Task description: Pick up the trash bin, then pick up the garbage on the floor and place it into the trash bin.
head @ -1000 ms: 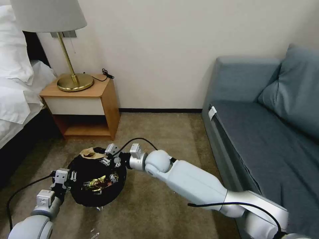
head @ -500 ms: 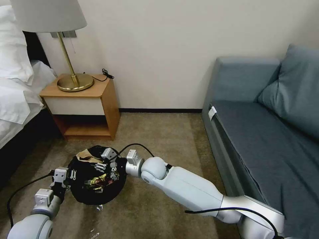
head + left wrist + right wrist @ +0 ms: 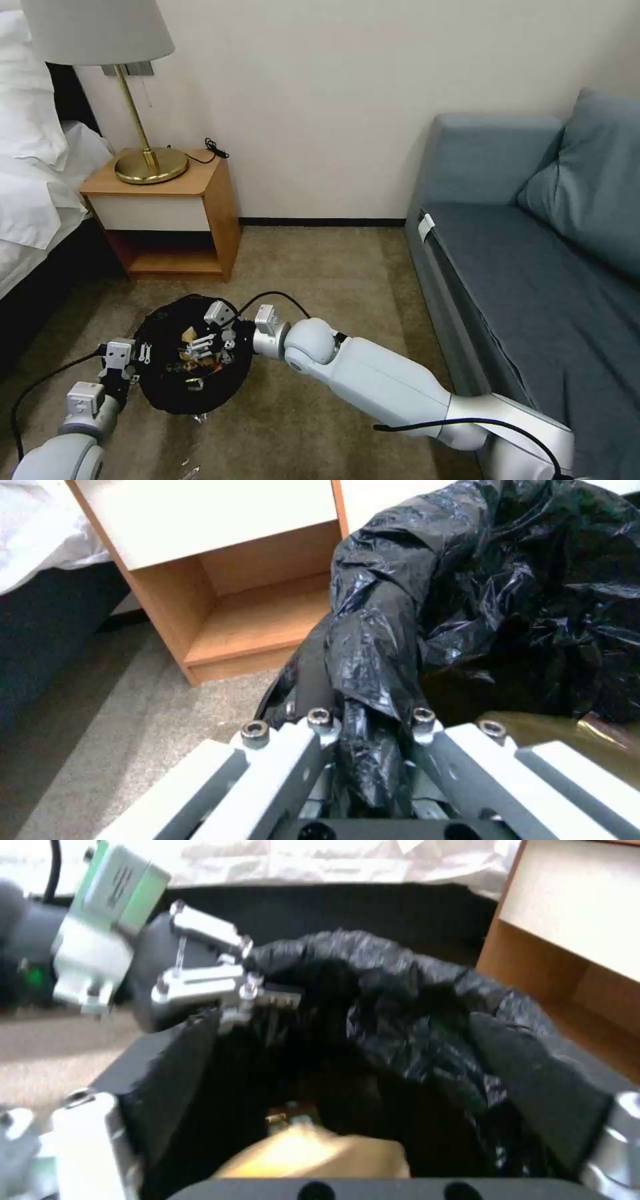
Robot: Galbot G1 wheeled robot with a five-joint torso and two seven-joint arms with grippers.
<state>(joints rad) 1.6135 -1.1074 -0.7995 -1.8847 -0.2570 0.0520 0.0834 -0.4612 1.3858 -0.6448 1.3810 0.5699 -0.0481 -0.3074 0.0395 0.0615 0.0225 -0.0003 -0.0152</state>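
Note:
The trash bin (image 3: 170,393), lined with a crinkled black bag (image 3: 467,590), hangs just above the carpet at lower left. My left gripper (image 3: 131,360) is shut on its near-left rim, with bag folds pinched between the fingers (image 3: 320,725). My right gripper (image 3: 201,345) reaches into the bin's mouth from the right. Its jaws stand wide apart around a crumpled brown paper (image 3: 313,1155), and the pads do not touch the paper. A gold-brown wrapper (image 3: 553,725) lies inside the bin. The right wrist view looks across the bin to the left gripper (image 3: 220,990) on the far rim.
A wooden nightstand (image 3: 200,220) with a brass lamp (image 3: 143,160) stands behind the bin. The bed (image 3: 33,193) is to the left and a blue-grey sofa (image 3: 533,280) to the right. Small shiny scraps (image 3: 190,467) lie on the carpet below the bin.
The right gripper carried the brown paper from the bin's far rim down into its mouth, and its jaws have spread. The left gripper and bin barely moved.

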